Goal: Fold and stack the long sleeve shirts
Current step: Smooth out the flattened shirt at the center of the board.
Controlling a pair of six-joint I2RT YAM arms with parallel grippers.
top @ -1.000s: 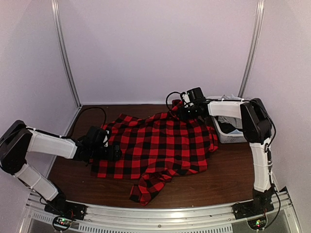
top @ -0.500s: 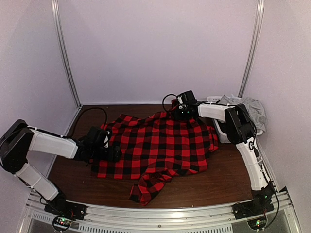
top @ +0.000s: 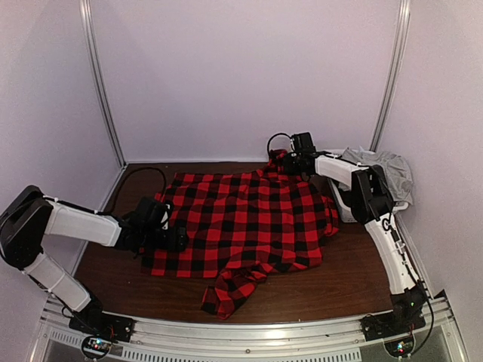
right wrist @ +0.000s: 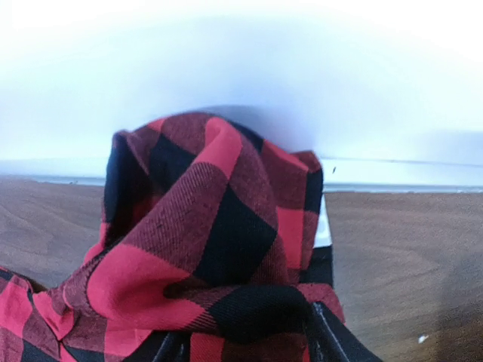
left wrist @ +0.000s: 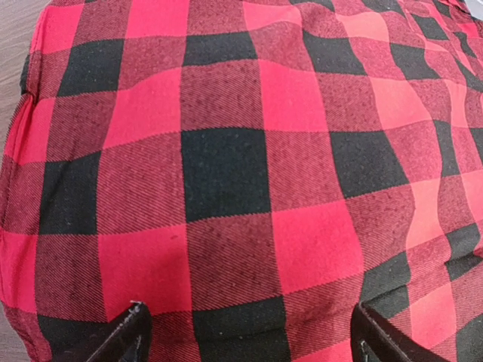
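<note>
The red-and-black check flannel long sleeve shirt [top: 249, 222] is lying spread out on the brown wooden counter [top: 355, 271], with one sleeve trailing toward the near edge. My left jaws are standing wide apart over flat cloth at the shirt's left edge, gripping nothing. My right jaws are part open around a raised bunch of cloth at the shirt's far edge, near the white plastic mesh basket [top: 346, 207] sitting on the counter's right side
</note>
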